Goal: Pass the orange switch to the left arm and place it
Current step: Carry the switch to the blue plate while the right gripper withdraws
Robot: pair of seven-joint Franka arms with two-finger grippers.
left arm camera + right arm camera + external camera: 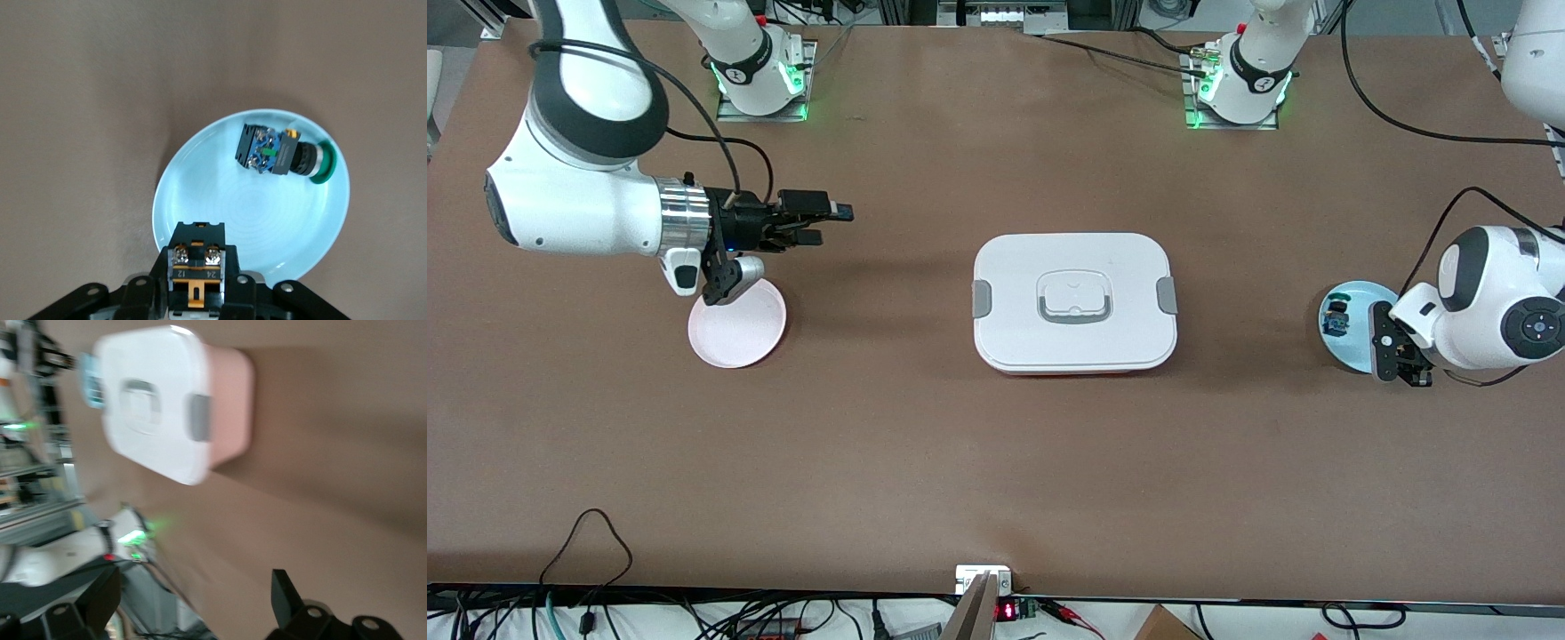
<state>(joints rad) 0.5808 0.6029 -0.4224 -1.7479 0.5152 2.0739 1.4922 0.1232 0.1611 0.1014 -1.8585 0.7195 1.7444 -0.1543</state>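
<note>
The orange switch [197,267], a small black part with orange marks and two screws, sits clamped in my left gripper [198,297], which is shut on it. This left gripper [1403,366] hangs over the edge of a light blue plate [1356,351] at the left arm's end of the table. The white box [1074,302] with grey clips stands in the middle of the table. My right gripper [823,224] is open and empty, held tilted above the table and pointing toward the box [167,400]. It is beside a pink plate [738,331].
A dark component with blue and green parts [280,153] lies on the light blue plate [253,220]. The pink plate at the right arm's end is bare. Cables and a small device [983,582] lie along the table edge nearest the front camera.
</note>
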